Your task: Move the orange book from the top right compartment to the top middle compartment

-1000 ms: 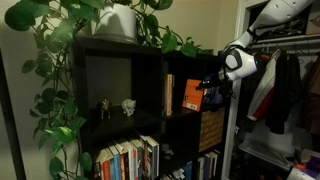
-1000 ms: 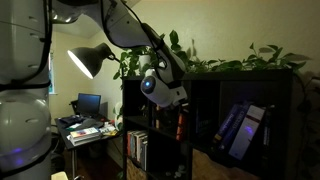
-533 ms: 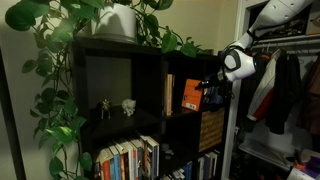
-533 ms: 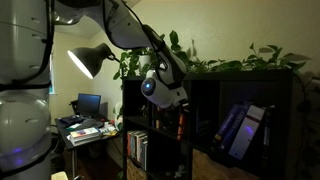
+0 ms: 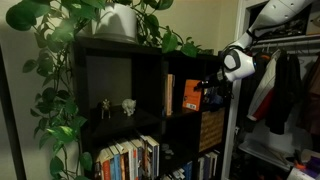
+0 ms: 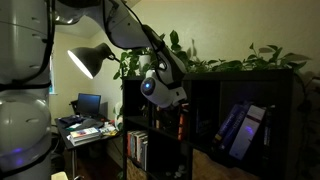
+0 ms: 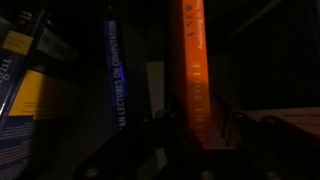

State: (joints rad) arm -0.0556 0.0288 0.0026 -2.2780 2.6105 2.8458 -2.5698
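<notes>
One orange book stands upright beside the end effector.

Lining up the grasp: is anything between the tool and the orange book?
Nothing visible. The tool is right beside the orange book; in the wrist view its spine shows uncovered, the blue book standing apart.

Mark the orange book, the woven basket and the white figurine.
orange book [image 5: 189,95]: in an exterior view, middle of its cover.
woven basket [image 5: 211,130]: in an exterior view, its front face.
white figurine [image 5: 128,106]: in an exterior view, its body.
</notes>
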